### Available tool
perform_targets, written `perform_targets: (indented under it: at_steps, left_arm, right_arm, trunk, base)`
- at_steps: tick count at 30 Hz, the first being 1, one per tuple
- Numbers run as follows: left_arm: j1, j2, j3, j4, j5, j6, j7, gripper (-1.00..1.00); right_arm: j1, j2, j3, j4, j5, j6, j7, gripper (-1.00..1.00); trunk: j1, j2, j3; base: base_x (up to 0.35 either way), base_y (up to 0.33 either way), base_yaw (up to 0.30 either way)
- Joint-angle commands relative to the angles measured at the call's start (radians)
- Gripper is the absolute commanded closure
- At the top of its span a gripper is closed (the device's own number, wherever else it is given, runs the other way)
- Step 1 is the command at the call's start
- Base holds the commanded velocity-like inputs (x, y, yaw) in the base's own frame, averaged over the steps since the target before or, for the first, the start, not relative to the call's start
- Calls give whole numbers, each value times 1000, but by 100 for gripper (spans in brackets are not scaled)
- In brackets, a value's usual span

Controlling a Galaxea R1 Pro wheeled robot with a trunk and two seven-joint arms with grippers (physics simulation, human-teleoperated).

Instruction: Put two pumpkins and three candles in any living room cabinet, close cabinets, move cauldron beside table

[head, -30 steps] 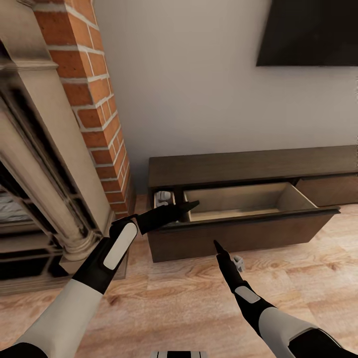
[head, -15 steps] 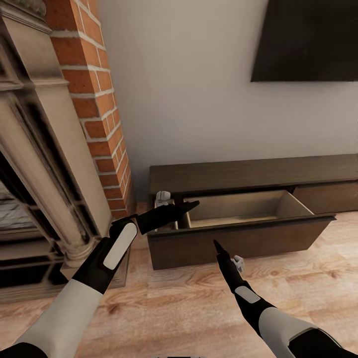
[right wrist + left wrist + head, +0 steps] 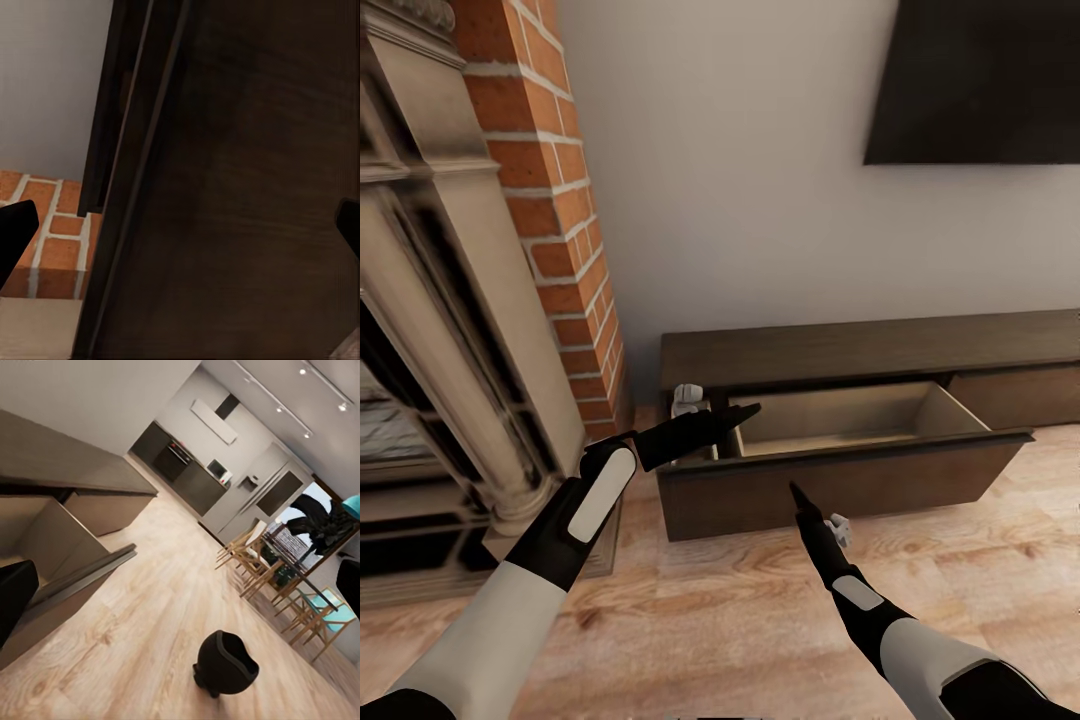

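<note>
Your cabinet [image 3: 860,420] drawer is open and looks empty — no pumpkins or candles in yet. Cauldron [image 3: 223,664] sits on bare floor, not by the table. Both grippers — left [image 3: 735,412], right [image 3: 796,492] — spread apart, holding nothing.

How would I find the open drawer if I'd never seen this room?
Look along the pale wall, under the big dark screen, for the long, low dark-brown cabinet beside the red brick column. The open drawer is at the cabinet's end nearest the bricks. It alone is pulled out, showing its pale wood inside, while the drawer front next to it sits flush.
</note>
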Motion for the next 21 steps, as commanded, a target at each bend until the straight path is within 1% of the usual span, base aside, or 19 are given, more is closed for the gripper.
perform_targets:
  at_steps: [1, 13, 18, 19, 20, 21]
  left_arm:
    - [-1, 0, 0, 0, 8, 8, 1, -100]
    - [0, 0, 0, 0, 8, 7, 1, -100]
    - [-1, 3, 1, 0, 8, 6, 1, -100]
    - [-1, 7, 2, 0, 8, 6, 1, -100]
    - [0, 15, 5, -1, 8, 6, 1, -100]
    - [0, 17, 6, -1, 8, 6, 0, -100]
  right_arm:
    - [-1, 0, 8, 1, -6, -7, 2, -100]
    - [-1, 0, 9, 2, -6, -7, 2, -100]
    - [-1, 0, 10, 3, -6, -7, 2, -100]
    - [-1, 0, 10, 3, -6, -7, 2, -100]
    - [-1, 0, 10, 3, -6, -7, 2, -100]
    - [-1, 0, 10, 3, -6, -7, 2, -100]
  trunk:
    - [0, 0, 0]
    - [0, 0, 14]
    - [0, 0, 20]
    - [0, 0, 20]
    - [-1, 0, 25]
    - [-1, 0, 29]
  base:
    - [-211, 0, 0]
    - [-270, 0, 0]
    - [-86, 0, 0]
    - [-31, 0, 0]
    - [-16, 0, 0]
    - [-13, 0, 0]
